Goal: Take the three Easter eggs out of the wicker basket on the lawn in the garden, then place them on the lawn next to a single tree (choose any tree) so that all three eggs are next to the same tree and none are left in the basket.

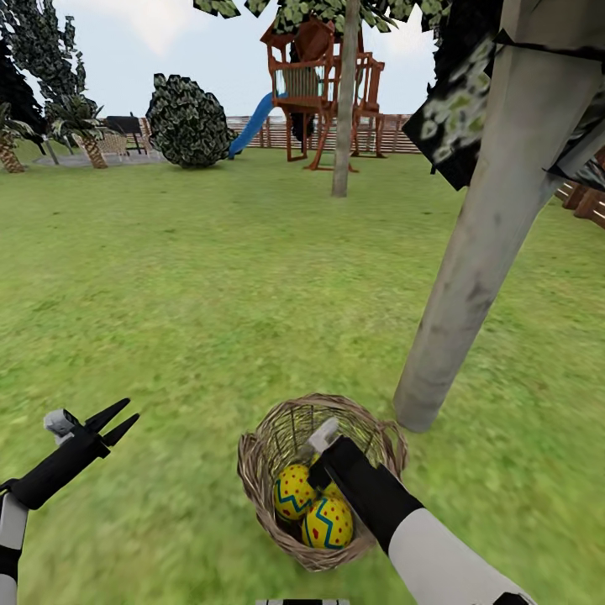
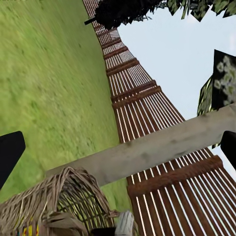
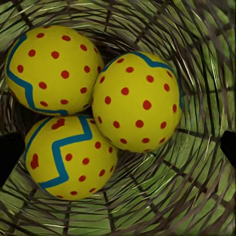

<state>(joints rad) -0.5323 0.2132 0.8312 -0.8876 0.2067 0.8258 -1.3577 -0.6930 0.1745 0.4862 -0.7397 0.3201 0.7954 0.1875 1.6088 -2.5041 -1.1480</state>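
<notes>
the right wrist view looks straight down into the wicker basket (image 3: pixel 196 196) at three easter eggs (image 3: pixel 135 101) packed touching one another, its fingers (image 3: pixel 228 147) spread wide at both edges. from the head view only two eggs show plainly, the third partly hidden, the right gripper (image 1: pixel 323 454) lowered inside the basket on the lawn (image 1: pixel 185 277). the left gripper (image 1: pixel 118 420) hovers spread apart over grass beside it. the tree (image 1: pixel 475 252) stands just behind; the fence (image 2: pixel 147 108) shows beyond from the left wrist.
</notes>
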